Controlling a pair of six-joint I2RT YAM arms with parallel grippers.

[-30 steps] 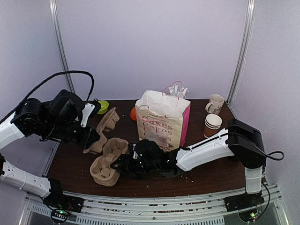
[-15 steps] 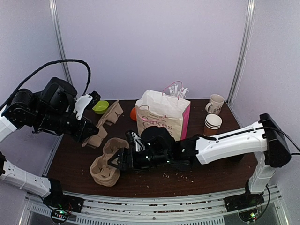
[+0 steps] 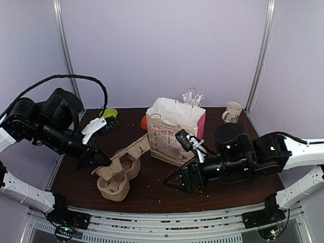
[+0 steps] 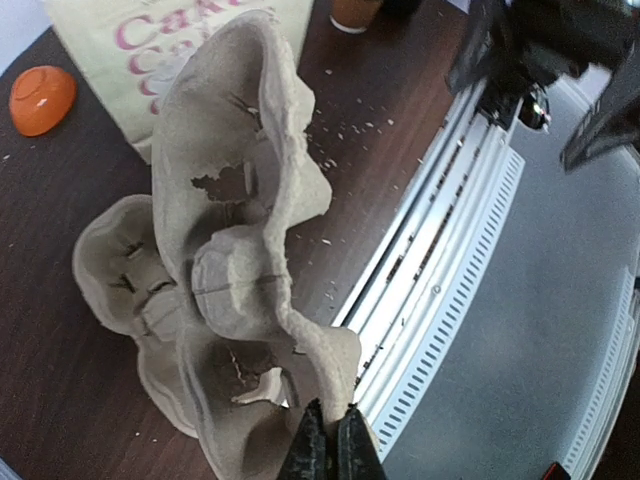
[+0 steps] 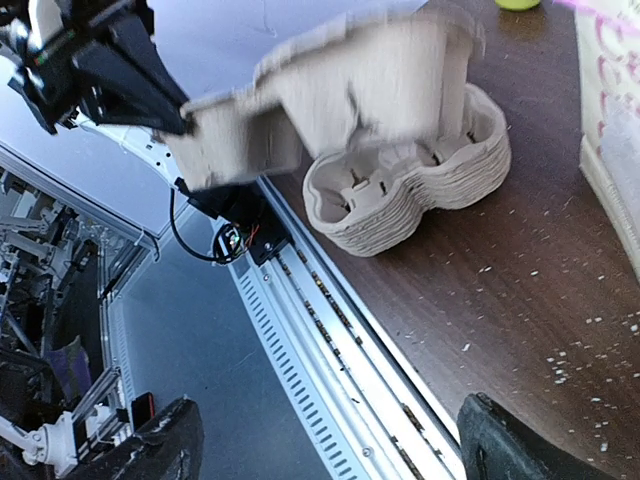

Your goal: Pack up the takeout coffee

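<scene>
My left gripper [image 4: 327, 425] is clenched on the rim of one pulp carrier [image 4: 240, 200], holding it tilted over the stack [image 3: 114, 185], its far end raised toward the bag [image 3: 172, 134]; my right gripper [image 3: 169, 183] hangs released and empty, high over the table [image 3: 152, 202] in front of the bag. I take this as the step of getting one carrier free to hold the coffee; the packing itself is not begun. The cup [image 4: 355, 12] is, I think, the brown thing at the top edge of my left wrist view, beyond the bag; from above my right arm covers that spot, so I cannot be sure. The next move calls for laying the carrier flat, wells up, then sending the free right gripper for the cup. The stack sits near the table's near edge, with the rail [image 5: 330, 330] just past it; the best open room is the bare wood between the stack and my right gripper; the bag stands close behind.
</scene>
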